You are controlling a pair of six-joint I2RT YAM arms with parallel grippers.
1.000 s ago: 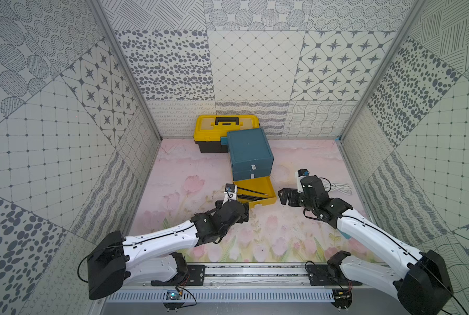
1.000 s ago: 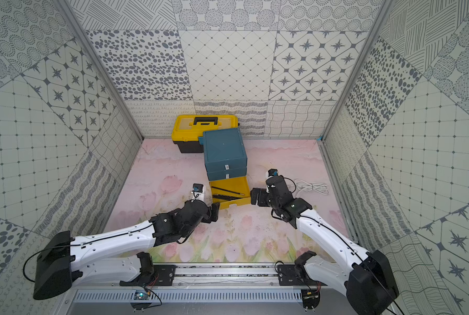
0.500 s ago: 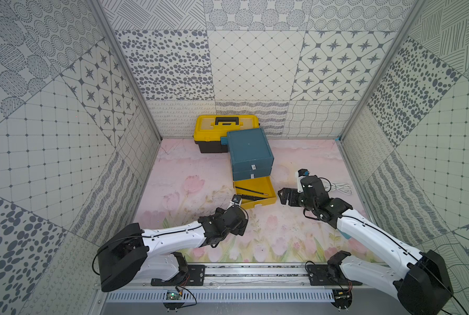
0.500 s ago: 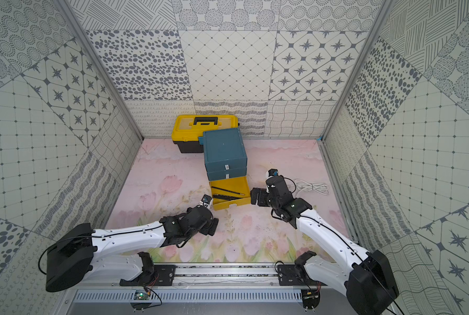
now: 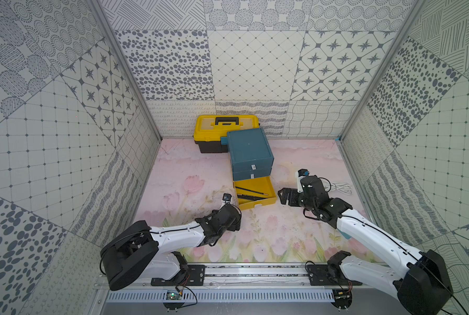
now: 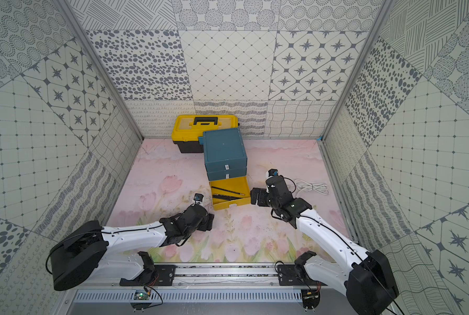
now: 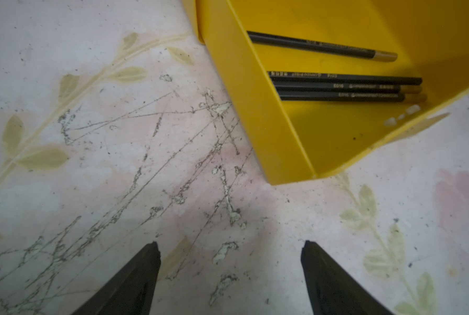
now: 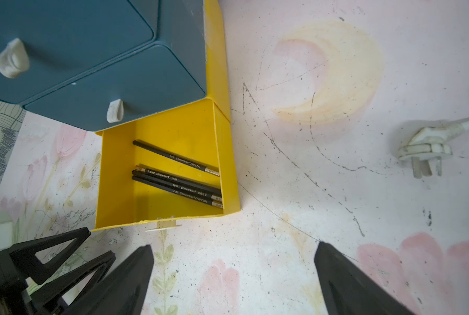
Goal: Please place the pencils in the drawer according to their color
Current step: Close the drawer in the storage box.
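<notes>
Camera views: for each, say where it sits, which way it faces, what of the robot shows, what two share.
Top views: high above the robot's base, looking down at the teal cabinet; left arm, right arm show.
Left wrist: on left arm, facing yellow drawer's corner; open left claw shows.
Right wrist: on right arm, facing drawer and white plug; open right claw shows.
Shared: both wrist views show four black pencils.
</notes>
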